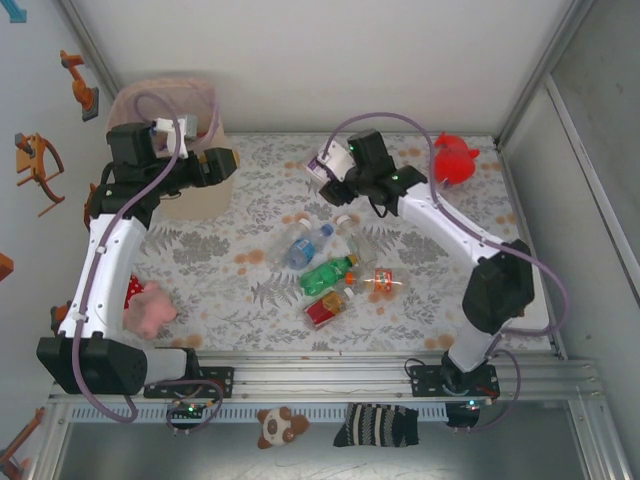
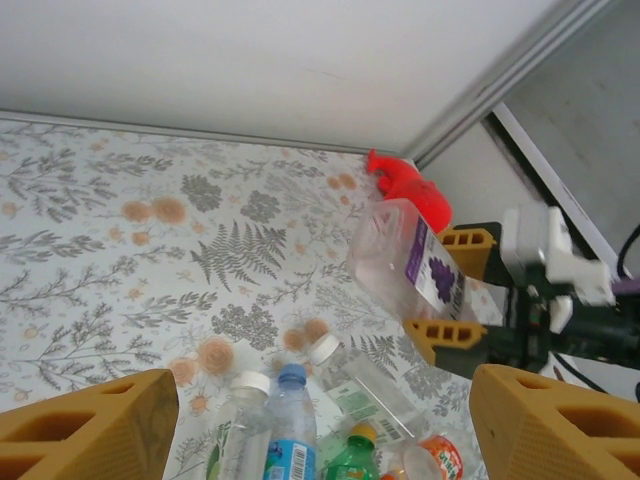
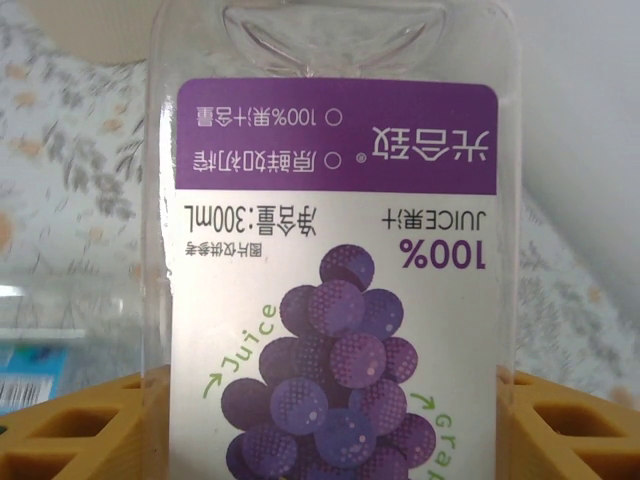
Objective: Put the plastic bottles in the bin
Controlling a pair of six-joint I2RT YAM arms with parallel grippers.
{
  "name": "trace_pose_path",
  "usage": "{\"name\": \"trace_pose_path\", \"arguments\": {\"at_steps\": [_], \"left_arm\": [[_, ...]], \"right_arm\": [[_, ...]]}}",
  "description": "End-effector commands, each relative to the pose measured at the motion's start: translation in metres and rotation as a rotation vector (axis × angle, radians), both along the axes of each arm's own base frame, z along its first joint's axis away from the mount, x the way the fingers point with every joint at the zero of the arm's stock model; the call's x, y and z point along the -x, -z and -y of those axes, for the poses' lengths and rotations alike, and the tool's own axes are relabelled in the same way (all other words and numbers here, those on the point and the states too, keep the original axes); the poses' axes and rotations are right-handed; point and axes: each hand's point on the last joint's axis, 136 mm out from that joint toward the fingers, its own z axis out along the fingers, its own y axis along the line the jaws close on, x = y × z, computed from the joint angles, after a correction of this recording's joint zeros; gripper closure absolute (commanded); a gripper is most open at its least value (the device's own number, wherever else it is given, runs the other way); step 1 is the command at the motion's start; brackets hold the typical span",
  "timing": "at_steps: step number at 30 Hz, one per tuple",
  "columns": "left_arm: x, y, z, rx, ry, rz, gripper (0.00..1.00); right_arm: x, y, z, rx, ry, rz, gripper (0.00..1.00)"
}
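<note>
A clear plastic bottle with a purple grape label (image 3: 335,250) sits between the yellow fingers (image 3: 70,430) of my right gripper (image 3: 335,400), which is shut on it. This gripper (image 1: 330,170) holds the bottle (image 1: 322,162) above the table's far middle, to the right of the bin (image 1: 195,203); the left wrist view shows the bottle (image 2: 405,260) lifted off the cloth. My left gripper (image 1: 225,165) hovers beside the bin, open and empty (image 2: 320,400). Several bottles lie mid-table: blue-labelled (image 1: 305,245), clear (image 1: 362,243), green (image 1: 328,275), red-labelled (image 1: 328,308) and orange (image 1: 382,282).
A red plush toy (image 1: 455,158) lies at the far right corner, a pink plush toy (image 1: 150,305) near the left arm. Walls close the table at the back and right. A small bear toy (image 1: 280,425) and a striped cloth (image 1: 375,425) lie below the front rail.
</note>
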Motion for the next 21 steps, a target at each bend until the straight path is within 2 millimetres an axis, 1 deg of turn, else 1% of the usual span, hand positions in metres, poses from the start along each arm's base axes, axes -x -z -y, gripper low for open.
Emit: {"name": "trace_pose_path", "arguments": {"at_steps": [1,4,9,14,21], "left_arm": [[0.01,-0.011,0.014,-0.017,0.093,0.048,0.24],[0.017,-0.013,0.03,-0.044,0.161,0.06,0.24],[0.045,-0.011,0.071,-0.13,0.355,0.082,0.22],[0.079,-0.004,0.105,-0.2,0.532,0.086,0.22],[0.116,0.018,0.133,-0.322,0.695,0.054,0.22]], "right_arm": [[0.033,-0.033,-0.004,0.085,-0.245,0.199,0.41],[0.062,-0.038,-0.001,0.207,-0.405,0.316,0.41],[0.094,-0.041,0.001,0.428,-0.572,0.498,0.43],[0.114,-0.047,-0.002,0.586,-0.663,0.648,0.46],[0.135,-0.057,-0.008,0.682,-0.74,0.835,0.47]]}}
